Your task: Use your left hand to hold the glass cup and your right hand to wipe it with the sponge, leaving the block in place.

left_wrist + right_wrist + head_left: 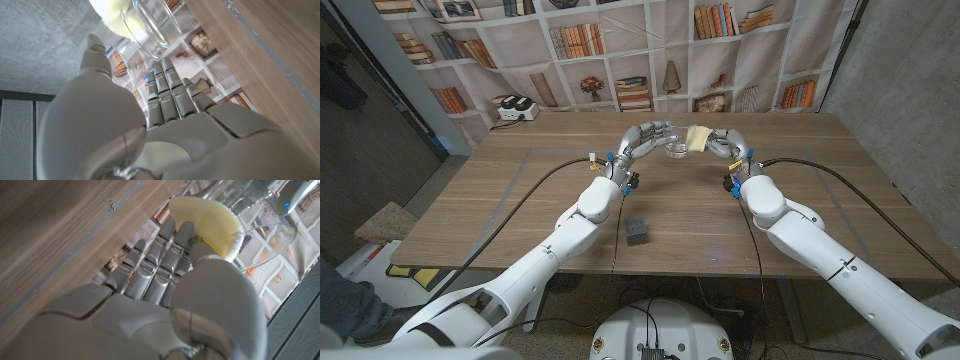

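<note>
Above the table, left hand [645, 138] grips glass cup [676, 151]; right hand [718, 141] presses sponge [697, 138] against it.

You are looking at a wooden table [520, 200], a bookshelf curtain [620, 50] hanging behind it, and a white box [516, 108] sitting at its far left edge.

One glass cup [676, 152], one sponge [697, 138], one block [638, 231].

Pale yellow sponge [698, 138], clear glass cup [676, 151], grey block [638, 231].
</note>
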